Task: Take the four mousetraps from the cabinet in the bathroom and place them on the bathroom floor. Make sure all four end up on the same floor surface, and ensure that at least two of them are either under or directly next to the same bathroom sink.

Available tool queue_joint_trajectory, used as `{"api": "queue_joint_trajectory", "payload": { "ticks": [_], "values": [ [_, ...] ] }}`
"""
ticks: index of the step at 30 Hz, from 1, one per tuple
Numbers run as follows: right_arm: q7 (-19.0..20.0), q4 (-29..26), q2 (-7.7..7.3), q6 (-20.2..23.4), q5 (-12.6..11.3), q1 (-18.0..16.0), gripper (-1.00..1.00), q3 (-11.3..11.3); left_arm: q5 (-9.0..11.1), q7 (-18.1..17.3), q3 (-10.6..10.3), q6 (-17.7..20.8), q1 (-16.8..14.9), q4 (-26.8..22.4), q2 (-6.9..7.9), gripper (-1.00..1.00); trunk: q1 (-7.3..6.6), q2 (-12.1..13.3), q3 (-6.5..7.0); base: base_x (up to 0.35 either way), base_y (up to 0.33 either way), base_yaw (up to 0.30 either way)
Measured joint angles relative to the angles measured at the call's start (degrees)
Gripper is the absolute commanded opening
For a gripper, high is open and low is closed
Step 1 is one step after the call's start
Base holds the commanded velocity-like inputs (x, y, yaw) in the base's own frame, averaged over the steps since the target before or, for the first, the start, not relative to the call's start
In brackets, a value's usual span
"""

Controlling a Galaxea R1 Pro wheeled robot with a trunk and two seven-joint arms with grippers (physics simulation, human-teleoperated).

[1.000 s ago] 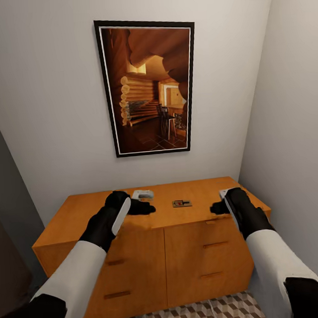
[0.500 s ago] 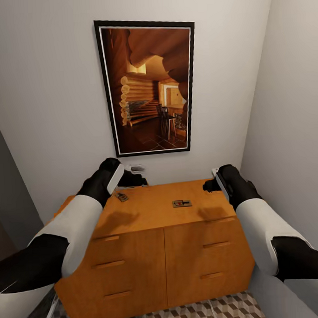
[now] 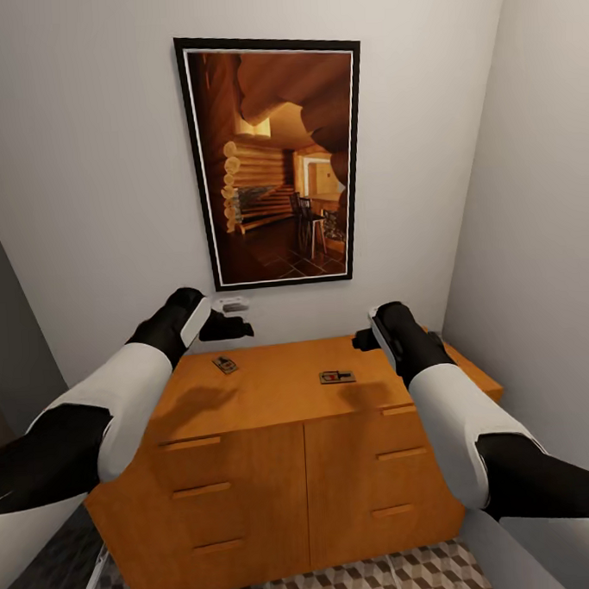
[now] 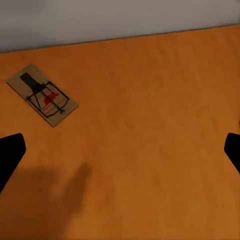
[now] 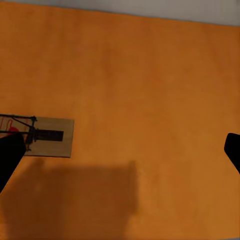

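The orange-brown cabinet stands against the wall, and two mousetraps lie on its flat top. One mousetrap lies near the back left, the other mousetrap near the middle right. My left gripper hovers open above the back left of the top, a little above and behind the first trap. My right gripper hangs open over the right part of the top, beside and above the second trap. Neither holds anything.
A large framed picture hangs on the wall above the cabinet. A grey side wall closes in on the right. Cube-patterned bathroom floor shows below the drawer fronts. A dark surface rises at the left.
Both arms have lifted up and away from the cabinet top. The left arm's rise uncovered the trap at the back left. Both traps lie where they were.
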Motion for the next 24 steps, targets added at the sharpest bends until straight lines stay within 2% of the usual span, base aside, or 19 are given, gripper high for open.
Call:
{"api": "queue_joint_trajectory", "payload": {
  "ticks": [10, 24],
  "values": [
    [0.10, 0.07, 0.55, 0.16, -0.26, -0.05, 1.00, -0.12, -0.59, -3.46, 0.18, -1.62, -0.27, 2.06, 0.60, 1.00, 0.00, 0.00, 0.00, 0.000, 0.000, 0.000],
    [0.32, 0.08, 0.18, 0.48, -0.28, -0.06, 1.00, 0.06, -0.77, -4.37, 0.19, -1.88, -0.31, 2.34, 0.76, 1.00, 0.00, 0.00, 0.00, 0.000, 0.000, 0.000]
  ]
}}
